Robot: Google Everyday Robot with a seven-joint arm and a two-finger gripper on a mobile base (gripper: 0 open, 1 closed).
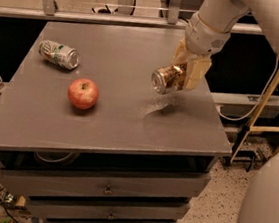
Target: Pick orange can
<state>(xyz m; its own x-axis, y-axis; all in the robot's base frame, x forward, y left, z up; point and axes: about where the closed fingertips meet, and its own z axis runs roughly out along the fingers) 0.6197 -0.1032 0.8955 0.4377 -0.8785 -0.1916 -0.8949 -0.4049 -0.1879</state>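
Red apple (83,93) sits near-left on the grey table (117,126); right of it the orange can (164,79) lies sideways, clamped in the gripper (180,74), silver end facing near-left, raised above its shadow, close to the right edge. Far left lies a white-and-green can (59,54); bare tabletop between; arm (215,21) cut off top right.

The scene is lit dimly and warmly from above. The gripper (185,77) is held over the right side of the table (121,51), clamped on the orange can (164,79), whose silver end is caught by glare. A soft shadow and a pale sheen are thrown beneath it.
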